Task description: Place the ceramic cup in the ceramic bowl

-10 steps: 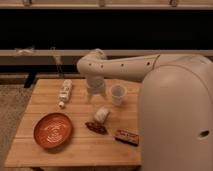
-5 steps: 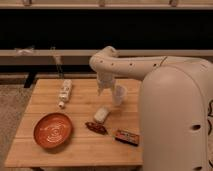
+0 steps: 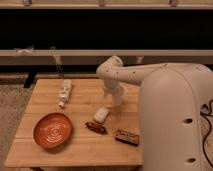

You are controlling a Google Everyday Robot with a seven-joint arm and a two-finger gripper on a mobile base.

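Pincer (image 3: 117, 99) hangs over wooden table (image 3: 85, 150), apart from round, swirl-lined ceramic bowl (image 3: 53, 130).

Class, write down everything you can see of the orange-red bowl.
The ceramic bowl is wide, shallow and round, orange-red with pale swirl lines inside. It sits upright and empty on the wooden table, near its front corner at picture left, touching nothing else. The gripper hangs apart, over the table's middle.
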